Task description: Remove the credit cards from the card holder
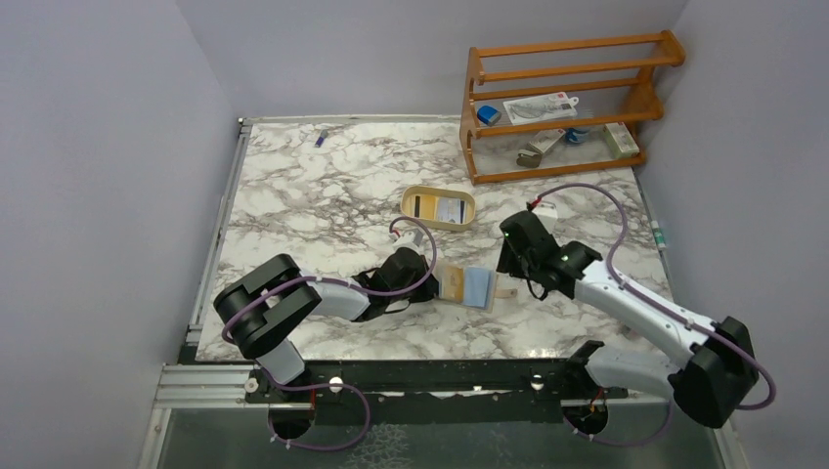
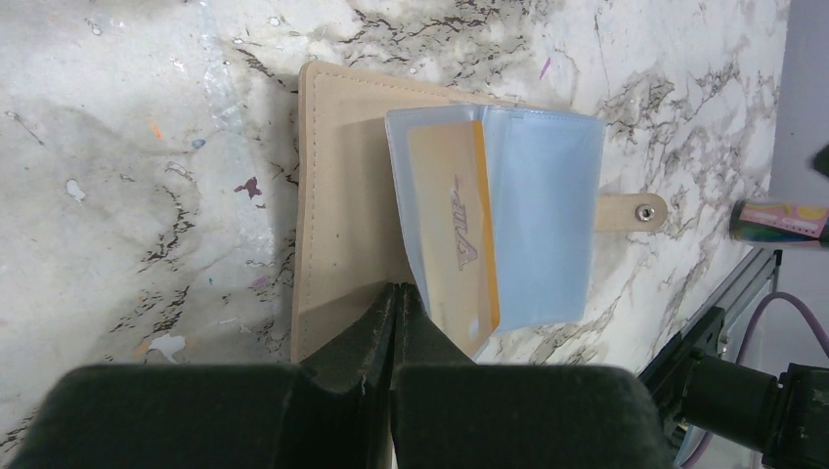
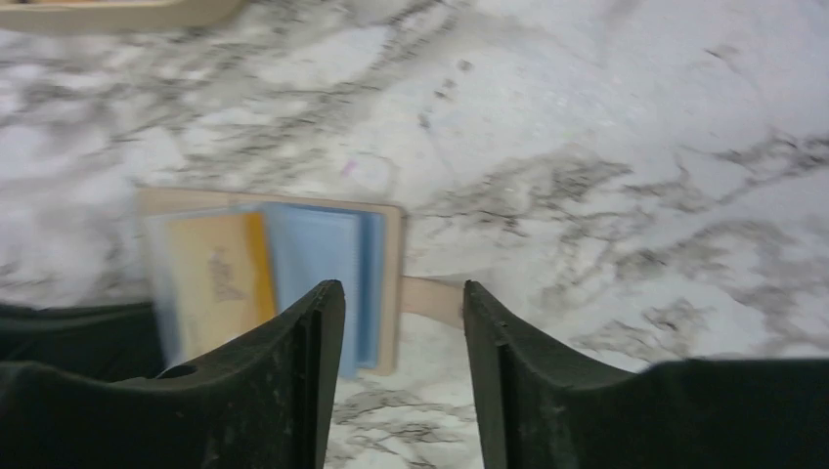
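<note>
While our closed left gripper (image 2: 394, 295) rests on the tan leather folding card holder (image 2: 342, 195), our right gripper (image 3: 403, 293) hovers half-open, empty.

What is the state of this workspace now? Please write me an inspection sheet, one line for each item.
Surface: marble-patterned table, flecked in places.
Job's things: card holder lies open; yellow card in a clear sleeve, light blue sleeves beside it. Cards lie in the cream oval tray.
Clutter: wooden rack with small items; small purple object at the far edge.
End effectors: left end effector shut, tips on the holder's cover; right end effector open, above the snap tab, holding nothing.
Cables: purple cables loop along both arms.
Surroundings: grey walls; metal rail at the near edge.
</note>
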{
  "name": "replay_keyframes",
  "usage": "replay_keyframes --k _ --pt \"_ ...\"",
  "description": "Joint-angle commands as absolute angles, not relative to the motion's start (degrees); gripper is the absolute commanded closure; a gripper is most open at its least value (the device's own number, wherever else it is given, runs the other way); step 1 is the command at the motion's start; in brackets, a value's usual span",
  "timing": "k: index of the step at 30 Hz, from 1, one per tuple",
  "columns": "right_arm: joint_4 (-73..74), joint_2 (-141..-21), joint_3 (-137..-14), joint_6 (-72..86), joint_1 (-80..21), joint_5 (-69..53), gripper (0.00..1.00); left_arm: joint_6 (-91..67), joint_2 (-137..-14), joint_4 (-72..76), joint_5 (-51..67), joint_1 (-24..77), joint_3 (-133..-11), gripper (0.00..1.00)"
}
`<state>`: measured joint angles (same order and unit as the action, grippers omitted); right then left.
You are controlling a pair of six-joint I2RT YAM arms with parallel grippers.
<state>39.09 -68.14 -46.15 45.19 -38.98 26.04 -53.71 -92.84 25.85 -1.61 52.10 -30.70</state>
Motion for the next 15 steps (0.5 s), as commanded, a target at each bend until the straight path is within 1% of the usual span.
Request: replay_keyframes --k 1,4,5,6,7,10,12,15 --pt "24.47 -61.01 -42.78 34.05 -39.02 13.20 0.45 -51.15 -94.66 16.23 -3.18 51.77 -28.36 1.00" --pt "12.30 -60.95 -39.03 31.62 -38.98 -1.01 0.40 -51.28 -95.35 16.35 -2.98 51.83 -28.73 1.00" --pt "9.56 -61.87 -38.00 31.95 -39.02 -4.07 0.38 -51.37 -95.36 16.42 -3.06 51.80 -28.74 1.00" --pt "7.11 -62.95 -36.92 32.76 -39.02 -6.73 0.31 -51.46 -95.38 16.48 -3.14 51.84 -28.69 1.00" --pt "4.10 -63.95 -35.48 33.54 -39.00 -8.84 0.28 -51.48 -95.36 16.45 -3.22 51.80 -28.80 1.00" --pt "-5.47 -65.97 -31.09 36.62 -38.95 -12.93 0.22 -51.50 -95.27 16.05 -3.46 51.81 -29.11 1.00" --pt "-8.86 -66.96 -29.21 38.02 -38.89 -13.77 0.20 -51.41 -95.19 15.70 -3.64 51.77 -29.26 1.00" --pt "-13.80 -68.86 -26.76 39.93 -38.23 -15.84 0.19 -51.48 -95.33 15.67 -3.65 51.79 -29.27 1.00"
